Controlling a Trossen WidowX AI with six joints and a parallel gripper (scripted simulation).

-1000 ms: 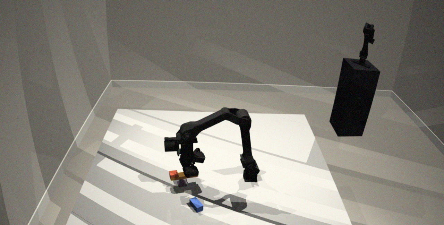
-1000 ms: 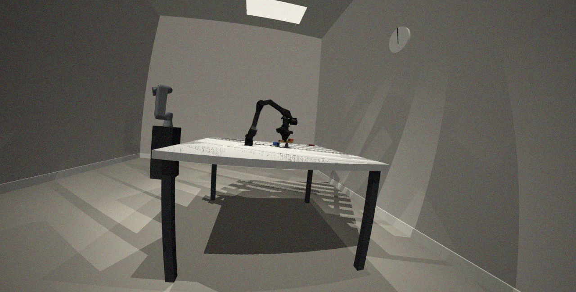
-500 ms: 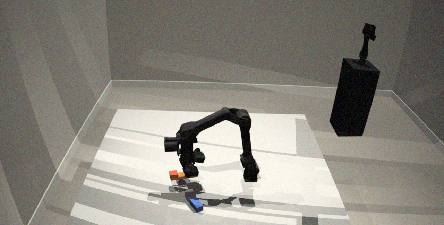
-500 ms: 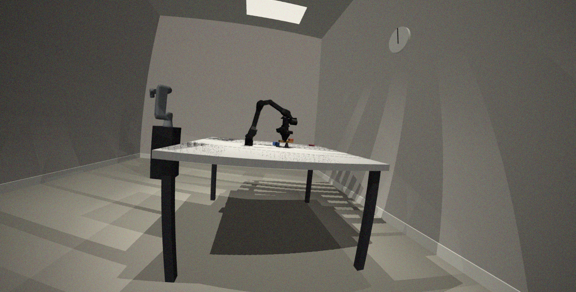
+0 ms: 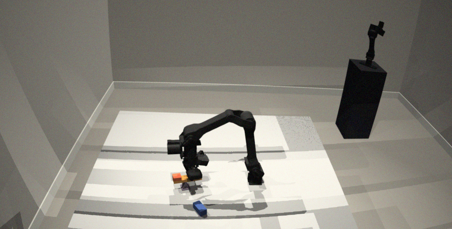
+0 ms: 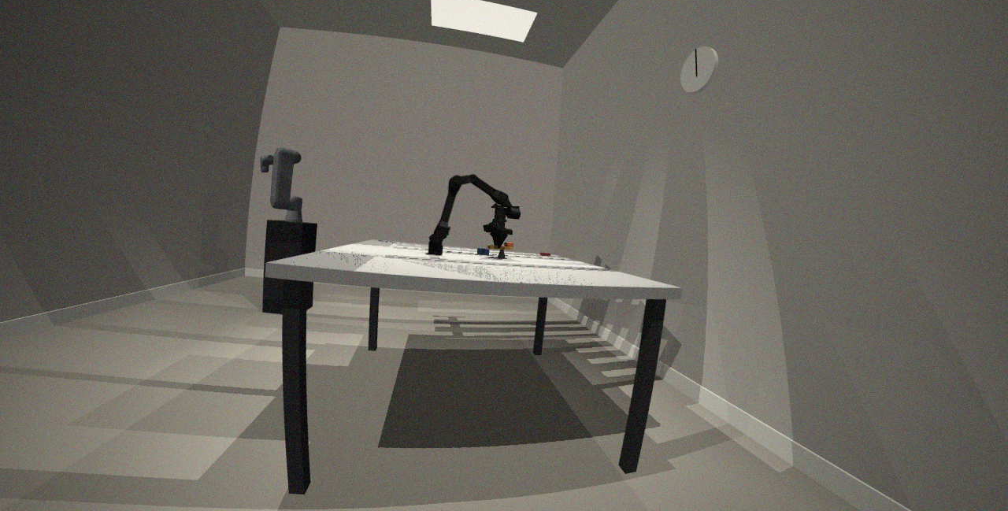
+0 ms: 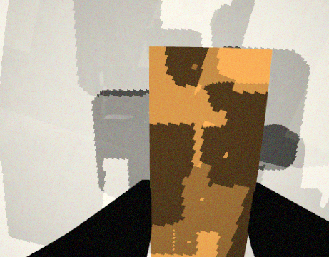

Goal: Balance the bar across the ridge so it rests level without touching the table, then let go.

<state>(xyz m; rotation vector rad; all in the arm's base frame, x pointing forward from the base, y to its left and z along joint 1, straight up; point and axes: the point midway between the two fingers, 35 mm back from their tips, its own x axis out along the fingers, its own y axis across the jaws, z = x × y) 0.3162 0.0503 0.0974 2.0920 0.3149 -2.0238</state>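
Note:
The orange bar [image 5: 184,179] [image 7: 207,107] is held about level above the table. A red-orange block [image 5: 176,177] [image 6: 509,245] sits on its outer end, left of the fingers in the top view. My gripper [image 5: 194,178] [image 6: 499,246] [image 7: 198,193] is shut on the bar, with a black finger on each side of it in the wrist view. The small dark purple ridge [image 5: 184,186] [image 6: 501,254] stands under the bar, between the block and the fingers in the top view. Whether bar and ridge touch, I cannot tell. The wrist view does not show the ridge.
A blue block [image 5: 199,208] [image 6: 483,251] lies on the white table [image 5: 151,129] [image 6: 423,282], in front of the bar in the top view. A small red object [image 6: 544,254] lies beyond the ridge in the exterior view. Another arm [image 5: 371,46] [image 6: 283,180] stands on a black pedestal off the table.

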